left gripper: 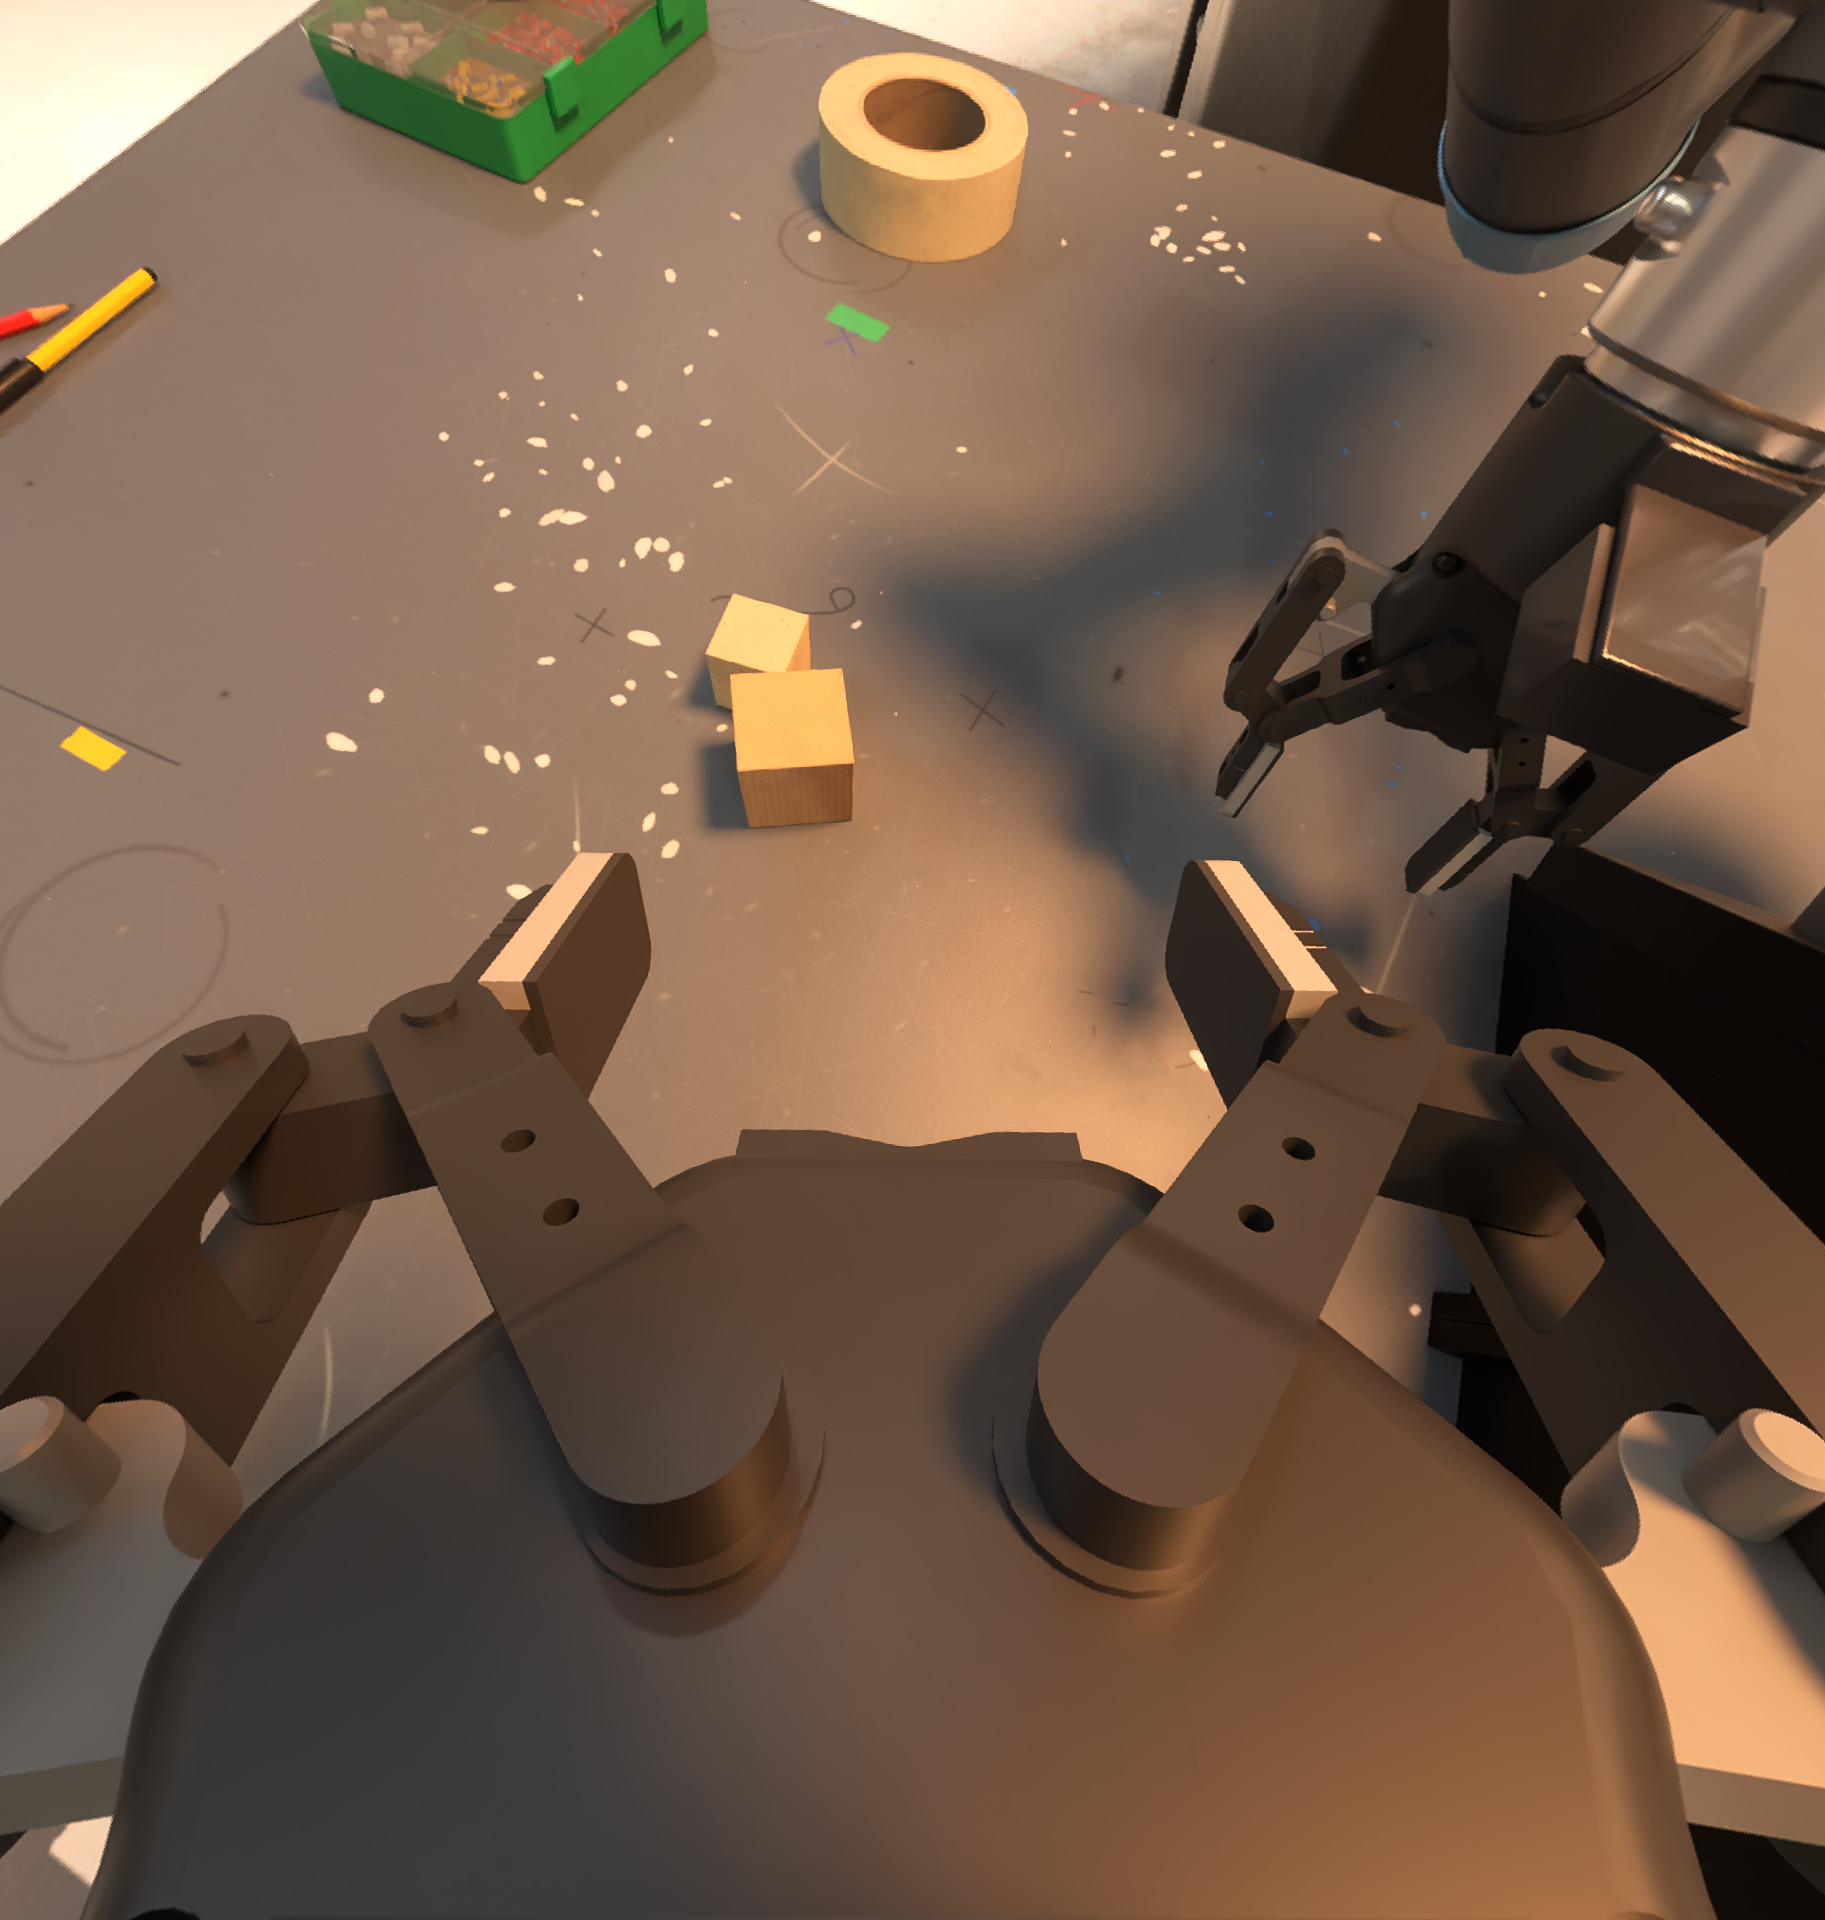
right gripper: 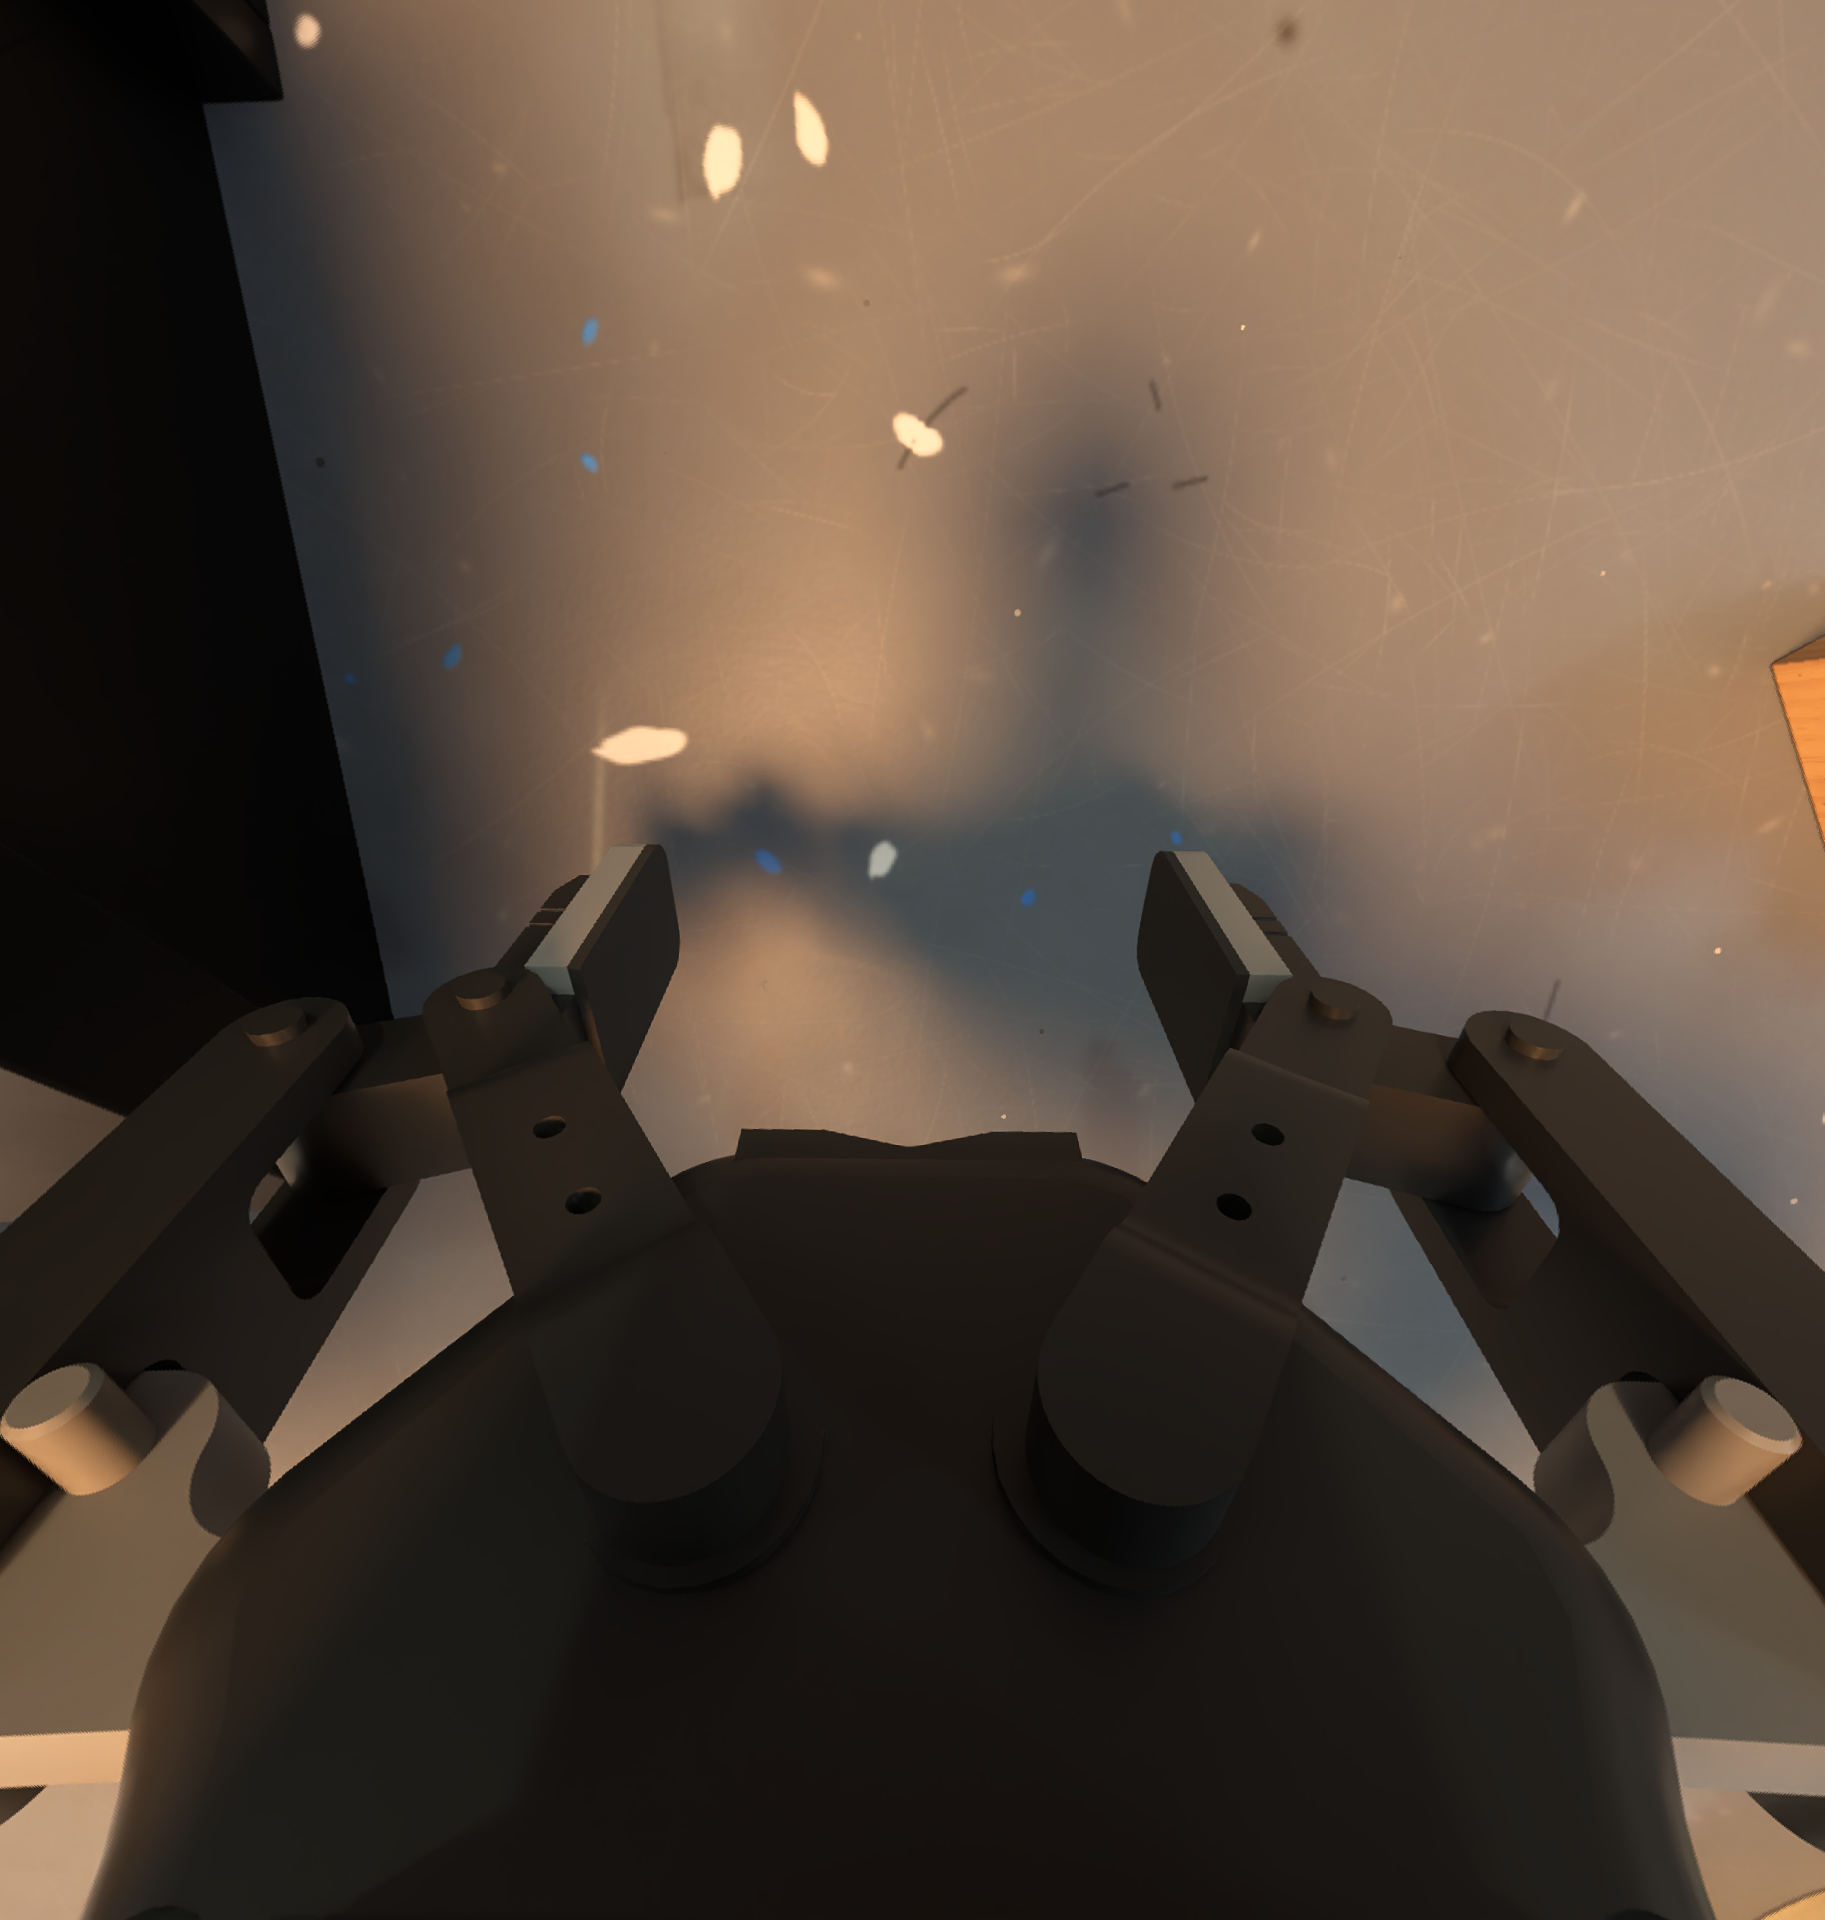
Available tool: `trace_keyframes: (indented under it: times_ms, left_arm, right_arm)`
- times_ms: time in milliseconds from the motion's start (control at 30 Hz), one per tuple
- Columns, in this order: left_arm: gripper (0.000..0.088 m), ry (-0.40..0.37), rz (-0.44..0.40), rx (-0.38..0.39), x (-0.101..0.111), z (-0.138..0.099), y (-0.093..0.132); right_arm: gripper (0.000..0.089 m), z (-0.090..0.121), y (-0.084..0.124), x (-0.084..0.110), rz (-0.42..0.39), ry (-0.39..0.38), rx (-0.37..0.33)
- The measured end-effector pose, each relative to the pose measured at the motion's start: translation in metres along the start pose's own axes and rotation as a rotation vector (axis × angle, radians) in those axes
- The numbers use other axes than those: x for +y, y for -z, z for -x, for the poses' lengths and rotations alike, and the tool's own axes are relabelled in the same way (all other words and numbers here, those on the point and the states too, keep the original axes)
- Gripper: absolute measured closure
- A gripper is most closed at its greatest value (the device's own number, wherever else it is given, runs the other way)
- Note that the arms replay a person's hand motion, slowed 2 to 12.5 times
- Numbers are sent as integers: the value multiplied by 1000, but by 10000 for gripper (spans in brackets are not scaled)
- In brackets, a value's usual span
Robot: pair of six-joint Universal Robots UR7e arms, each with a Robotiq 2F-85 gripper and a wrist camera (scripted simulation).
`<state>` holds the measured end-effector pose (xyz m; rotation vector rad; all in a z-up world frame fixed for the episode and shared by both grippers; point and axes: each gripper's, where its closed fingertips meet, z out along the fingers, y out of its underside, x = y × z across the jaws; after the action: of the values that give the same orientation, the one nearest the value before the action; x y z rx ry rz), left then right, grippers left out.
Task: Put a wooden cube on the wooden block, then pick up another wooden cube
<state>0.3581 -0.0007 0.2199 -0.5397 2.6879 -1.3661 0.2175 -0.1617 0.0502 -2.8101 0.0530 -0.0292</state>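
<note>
We see two pale wood cubes, a near one [left gripper: 792,746] and a far one [left gripper: 757,639], touching mid-table [left gripper: 264,582]. Our left gripper [left gripper: 913,925] and right gripper [right gripper: 908,920] hang spread and empty.

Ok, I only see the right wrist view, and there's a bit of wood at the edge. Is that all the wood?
Observer: No. The left wrist view shows two pieces: a bigger wooden block and a smaller, paler wooden cube right behind it, both on the table.
Operator: Is the other gripper holding one?
Observer: No, the left gripper is open and empty, short of the block.
Operator: What else is there?
Observer: A tape roll and a green box farther off.
</note>
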Motion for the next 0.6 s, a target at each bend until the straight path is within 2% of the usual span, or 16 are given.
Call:
trace_keyframes:
  times_ms: [167,600]
  left_arm:
    - [28,-11,-19,-6,-1,-2,10]
    - [28,-16,47,-16,13,-2,10]
  right_arm:
    - [119,-2,-1,-1,14,-5,6]
    - [119,-2,-6,-9,34,-7,0]
